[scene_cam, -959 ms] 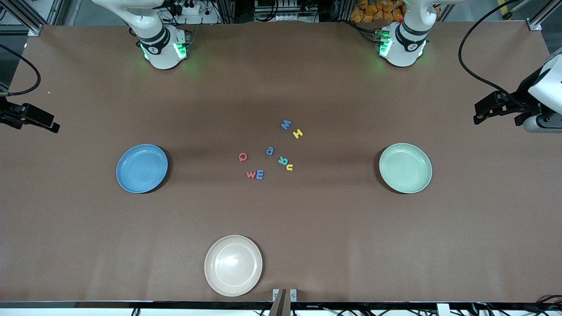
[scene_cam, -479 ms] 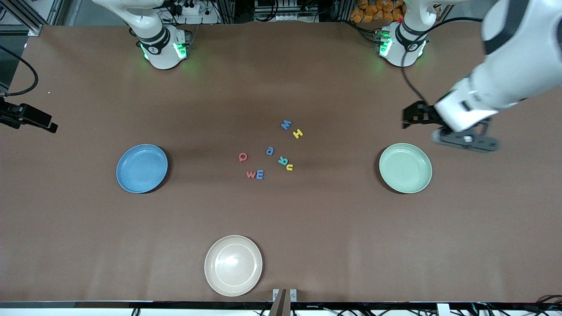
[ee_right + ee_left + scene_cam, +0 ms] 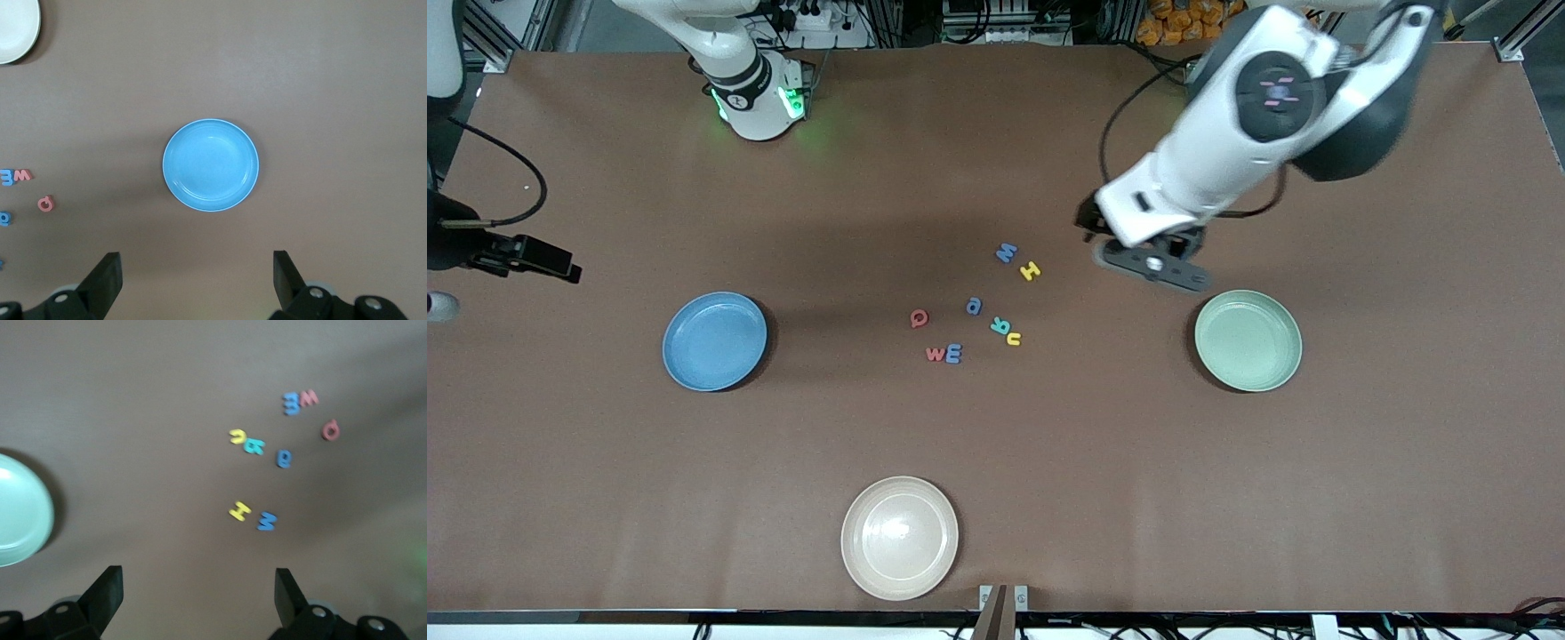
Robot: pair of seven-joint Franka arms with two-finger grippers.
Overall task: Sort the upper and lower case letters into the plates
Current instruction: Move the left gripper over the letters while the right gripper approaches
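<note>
A: Where to look?
B: Middle of the frame: letters [image 3: 974, 307] loose between blue plate [image 3: 714, 341] and mint plate [image 3: 1248, 340].
A: Hands?
B: Left gripper [image 3: 198, 580] wide open near yellow H [image 3: 1030, 271]. Right gripper [image 3: 197, 263] wide open, waiting at the frame's edge.
A: Tip?
B: Go straight down. Pinch one letter only.

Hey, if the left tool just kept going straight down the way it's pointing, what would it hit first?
Probably bare table. The open left tool points down at brown surface beside the yellow H and blue M, though depth is unclear.
</note>
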